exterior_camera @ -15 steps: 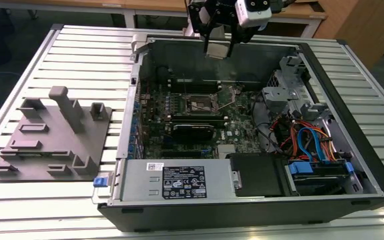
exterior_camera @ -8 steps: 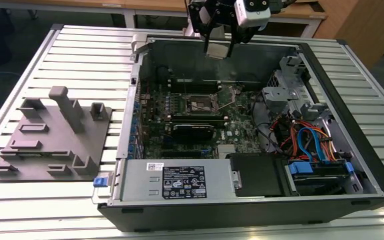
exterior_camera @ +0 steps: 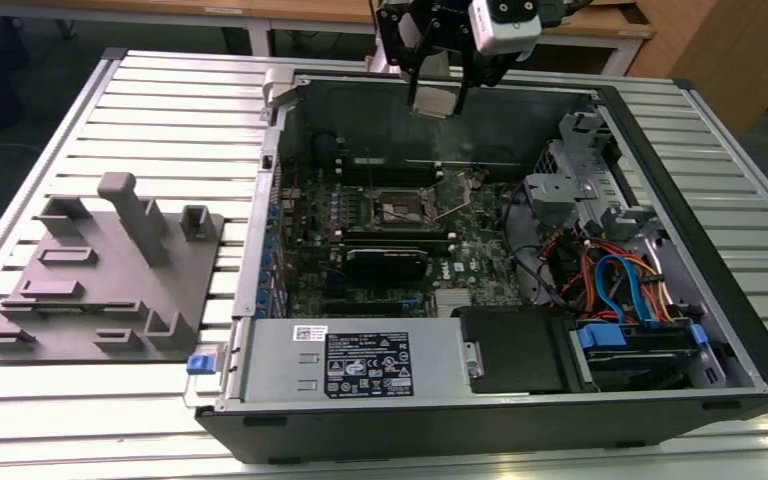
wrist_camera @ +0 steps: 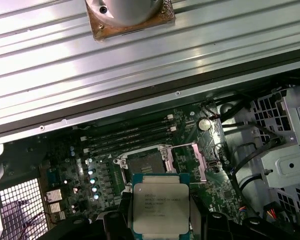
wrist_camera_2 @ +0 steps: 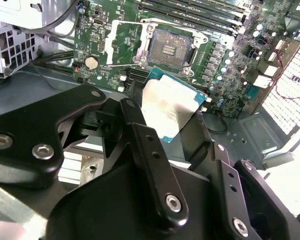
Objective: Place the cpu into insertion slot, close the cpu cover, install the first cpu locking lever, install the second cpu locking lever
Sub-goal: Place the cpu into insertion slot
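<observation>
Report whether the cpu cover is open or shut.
Open. In the second wrist view the cover lies flipped back beside the bare socket, while the gripper holds the cpu clear of it.

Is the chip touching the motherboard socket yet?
Apart. The exterior view shows the gripper hanging over the open case, well above the socket. In the second wrist view it holds the chip.

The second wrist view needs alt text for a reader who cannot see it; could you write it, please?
The cpu, silver top showing, is gripped between the black jaws, not yet in the insertion slot. The slot sits empty on the green motherboard beyond, with the cpu cover swung open beside it.
</observation>
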Controlling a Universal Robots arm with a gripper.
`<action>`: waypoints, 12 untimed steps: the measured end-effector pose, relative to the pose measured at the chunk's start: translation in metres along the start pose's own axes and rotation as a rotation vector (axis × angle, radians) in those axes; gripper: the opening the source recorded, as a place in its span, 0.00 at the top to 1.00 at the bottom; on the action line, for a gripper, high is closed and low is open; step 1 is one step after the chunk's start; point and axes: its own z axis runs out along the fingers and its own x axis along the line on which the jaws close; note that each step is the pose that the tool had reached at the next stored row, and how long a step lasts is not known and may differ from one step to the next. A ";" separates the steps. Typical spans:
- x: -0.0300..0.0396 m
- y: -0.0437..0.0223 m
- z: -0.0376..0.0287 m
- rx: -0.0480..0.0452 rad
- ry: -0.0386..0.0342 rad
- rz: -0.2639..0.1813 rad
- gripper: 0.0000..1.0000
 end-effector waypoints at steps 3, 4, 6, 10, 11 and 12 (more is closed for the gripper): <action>0.0000 0.0000 0.0001 -0.0002 -0.0006 0.006 0.46; 0.0000 0.0000 0.0001 -0.0005 -0.0013 0.015 0.46; 0.0000 0.0000 0.0002 -0.0010 -0.0042 0.048 0.46; 0.0000 -0.0001 0.0003 -0.0020 -0.0104 0.119 0.46; 0.0000 -0.0001 0.0004 -0.0024 -0.0120 0.137 0.46; 0.0000 -0.0001 0.0006 -0.0029 -0.0135 0.155 0.46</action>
